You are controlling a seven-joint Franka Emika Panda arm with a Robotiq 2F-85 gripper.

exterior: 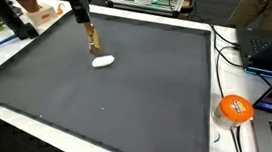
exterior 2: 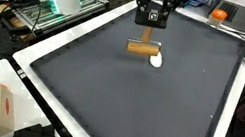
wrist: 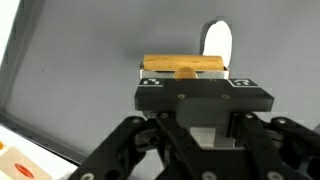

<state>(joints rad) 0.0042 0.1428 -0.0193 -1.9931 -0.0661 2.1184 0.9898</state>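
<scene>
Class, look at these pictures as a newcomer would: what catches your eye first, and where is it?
A wooden block stands out, gripped in the robot's fingers over the dark mat. Right beside it a small white oval piece lies on the mat. In an exterior view, a round bright orange object sits beyond the mat's edge.
</scene>
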